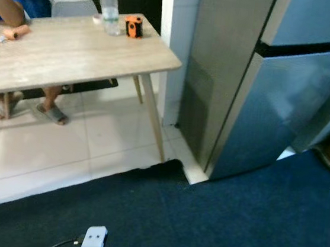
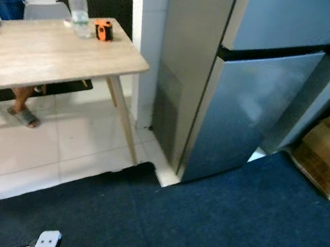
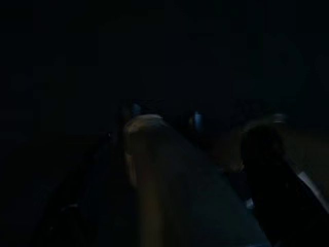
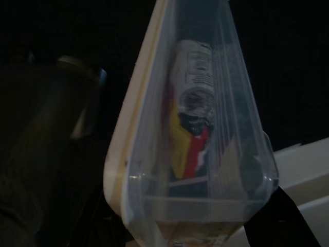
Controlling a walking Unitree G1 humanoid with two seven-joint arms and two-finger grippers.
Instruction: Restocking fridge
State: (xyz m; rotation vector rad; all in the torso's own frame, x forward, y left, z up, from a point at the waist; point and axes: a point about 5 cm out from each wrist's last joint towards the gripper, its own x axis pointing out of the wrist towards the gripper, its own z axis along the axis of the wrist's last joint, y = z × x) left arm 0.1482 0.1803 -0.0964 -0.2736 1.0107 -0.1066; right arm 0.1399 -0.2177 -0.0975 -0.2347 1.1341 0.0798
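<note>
The right gripper (image 4: 257, 226) carries a clear box (image 4: 200, 154) (food inside) toward the shut fridge (image 1: 275, 100); left jaws I cannot tell.

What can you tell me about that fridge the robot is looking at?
The fridge is a tall two-door model with a smooth grey, metallic-looking finish that reflects soft light. A dark horizontal gap separates the upper door from the longer lower one, and both doors are shut. No handle can be made out. It stands upright against a white tiled pillar, with its base on the pale tile floor right at the edge of a dark blue carpet. Nothing is touching its front.
</note>
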